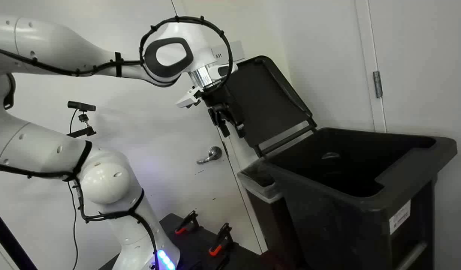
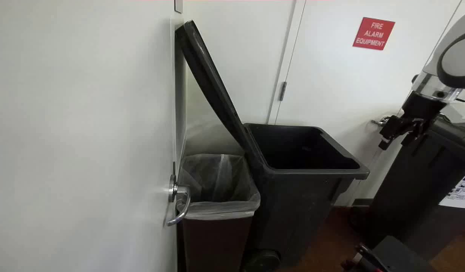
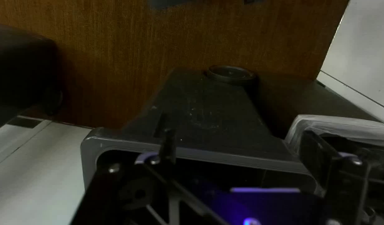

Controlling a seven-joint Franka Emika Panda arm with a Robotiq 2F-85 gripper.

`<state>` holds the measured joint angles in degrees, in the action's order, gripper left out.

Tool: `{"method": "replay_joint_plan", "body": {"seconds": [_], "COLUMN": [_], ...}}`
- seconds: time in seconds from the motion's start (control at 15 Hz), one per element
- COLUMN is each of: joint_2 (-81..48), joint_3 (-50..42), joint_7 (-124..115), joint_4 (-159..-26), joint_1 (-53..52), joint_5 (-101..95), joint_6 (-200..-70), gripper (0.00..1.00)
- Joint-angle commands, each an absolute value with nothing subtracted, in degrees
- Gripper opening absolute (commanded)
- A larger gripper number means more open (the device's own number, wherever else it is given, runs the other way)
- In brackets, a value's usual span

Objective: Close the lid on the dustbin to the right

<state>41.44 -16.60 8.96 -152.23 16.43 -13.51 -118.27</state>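
Note:
The lid (image 1: pixel 270 107) is a flat black panel with a raised rim. It stands open, tilted back from its hinge on the dustbin (image 1: pixel 328 221). In an exterior view the lid (image 2: pixel 213 83) leans up at the left of the dustbin (image 2: pixel 293 211). The dustbin is boxy and black, its mouth uncovered, with a pale label on its side. My gripper (image 1: pixel 233 130) is open and empty, pointing down. In an exterior view the gripper (image 2: pixel 396 141) is well apart from the lid. In the wrist view the dustbin (image 3: pixel 207 109) shows between the gripper's (image 3: pixel 238 140) spread fingers; the lid is out of view there.
A brown wastebasket with a clear liner (image 2: pixel 217 213) stands against the dustbin, below the lid. Another dark bin (image 2: pixel 410 189) with a white label stands at the right in an exterior view. Doors with handles (image 1: pixel 214 153) and walls surround the bins. Clamps (image 1: pixel 221 240) sit by the robot's base.

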Motion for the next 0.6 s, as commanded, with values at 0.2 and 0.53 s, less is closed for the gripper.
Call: {"method": "replay_joint_plan", "body": {"seconds": [0.2,0.53], "joint_2": [41.36,40.82], "joint_3": [-16.32,-14.33], "joint_7": [9.15,8.78], "joint_4": [-152.13,-152.74], "joint_1": [16.73,14.56], "joint_5": [-13.26,-13.75], "joint_6": [-118.18,-126.65], "gripper": [1.0,1.0]}}
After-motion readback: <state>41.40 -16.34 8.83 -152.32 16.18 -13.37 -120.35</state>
